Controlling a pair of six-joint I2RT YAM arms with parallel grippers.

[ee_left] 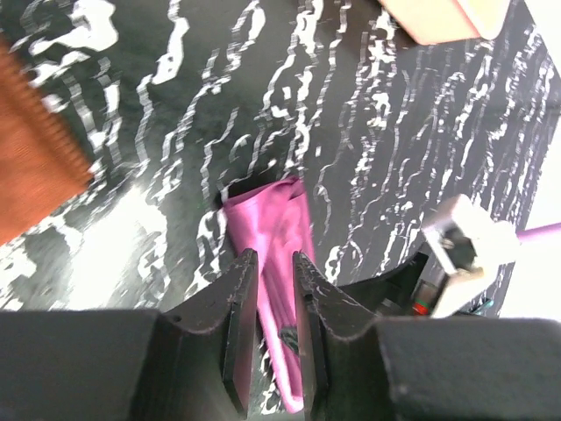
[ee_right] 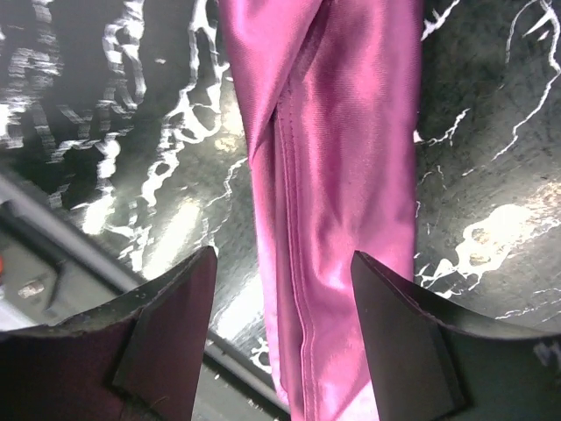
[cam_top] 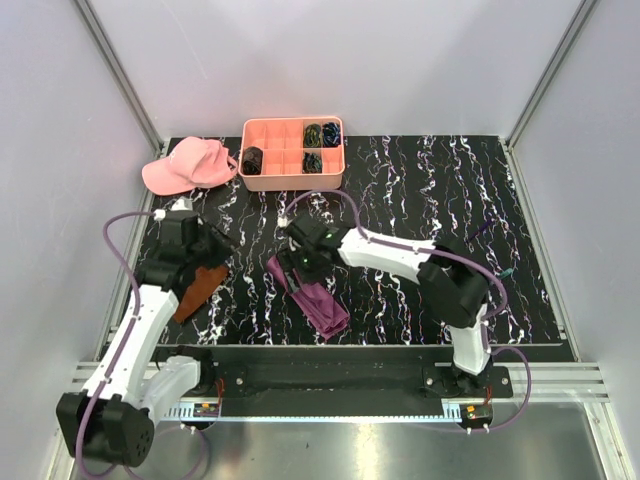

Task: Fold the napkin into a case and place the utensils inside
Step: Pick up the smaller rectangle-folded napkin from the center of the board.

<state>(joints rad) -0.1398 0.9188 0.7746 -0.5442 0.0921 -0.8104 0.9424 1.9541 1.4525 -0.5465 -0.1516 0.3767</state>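
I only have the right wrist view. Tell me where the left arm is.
Observer: The left gripper hovers over the table's left side, near a brown cloth and apart from the napkin.
Operator: Report any utensils.
Observer: A purple one and a teal one show on the table's right side.
Operator: Describe the napkin's whole shape.
Observer: It is a narrow folded strip lying diagonally, with the right gripper open over its far end.
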